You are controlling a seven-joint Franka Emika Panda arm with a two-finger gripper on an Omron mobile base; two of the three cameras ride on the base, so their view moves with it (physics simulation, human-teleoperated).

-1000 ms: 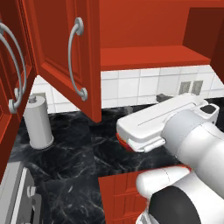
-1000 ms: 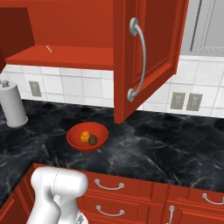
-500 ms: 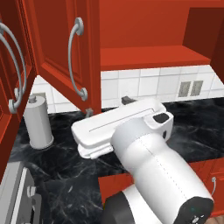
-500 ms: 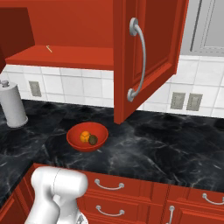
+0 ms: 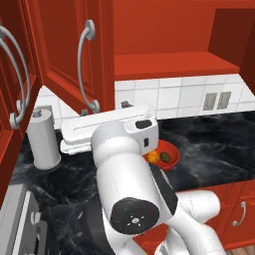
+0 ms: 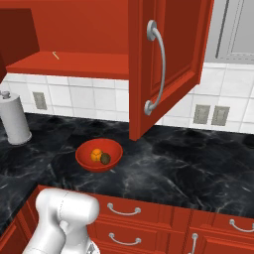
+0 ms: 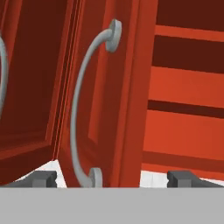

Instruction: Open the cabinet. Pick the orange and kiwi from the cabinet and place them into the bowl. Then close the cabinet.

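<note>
Fingers (image 7: 112, 179) spread wide at bottom of hand view, gripping nothing; cabinet (image 7: 127, 87) door handle (image 7: 83, 109) just above, between them. Orange (image 6: 96, 155), kiwi (image 6: 105, 158) in bowl (image 6: 87, 162) on countertop (image 6: 188, 163), centre-left.

Your arm hides part of the bowl (image 5: 168, 149); the door (image 7: 105, 100) ahead of the jaws runs off frame.

Even, bright, sharp rendered light
</note>
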